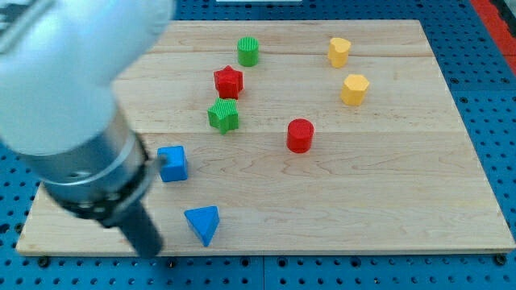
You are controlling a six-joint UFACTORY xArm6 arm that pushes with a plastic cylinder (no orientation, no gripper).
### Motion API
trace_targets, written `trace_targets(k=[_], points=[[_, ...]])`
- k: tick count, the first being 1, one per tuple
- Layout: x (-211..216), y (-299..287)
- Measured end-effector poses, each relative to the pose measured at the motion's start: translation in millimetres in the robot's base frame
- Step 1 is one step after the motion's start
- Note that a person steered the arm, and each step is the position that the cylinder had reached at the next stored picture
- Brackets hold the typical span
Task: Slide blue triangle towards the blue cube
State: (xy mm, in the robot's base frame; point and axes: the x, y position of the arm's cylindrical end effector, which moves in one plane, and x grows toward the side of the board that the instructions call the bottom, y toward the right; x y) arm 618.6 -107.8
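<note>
Two blue blocks near, blue triangle (203, 223) below blue cube (172, 163), my tip (153, 251) left.

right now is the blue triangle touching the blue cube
Apart. The camera view shows a strip of bare wood between the blue triangle and the blue cube above it. My tip sits left of the triangle.

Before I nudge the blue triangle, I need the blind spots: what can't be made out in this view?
- My tip: blurred; contact with the board unclear, left of the blue triangle.
- Blue cube: its left edge meets the arm's blurred housing; touching or apart, cannot tell.
- Board: top-left corner hidden behind the arm.
</note>
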Motion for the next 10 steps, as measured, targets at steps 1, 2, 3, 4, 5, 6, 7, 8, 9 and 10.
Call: trace_targets(k=[1,2,3,4,5,6,7,8,9,10], points=[[-2.6,78.9],[-13.0,114.9],[-5.8,135.6],[0.3,97.6],[-22.0,60.2],[-43.9,60.3],[-13.2,72.0],[-18.6,13.9],[-46.2,43.5],[-68.3,91.0]])
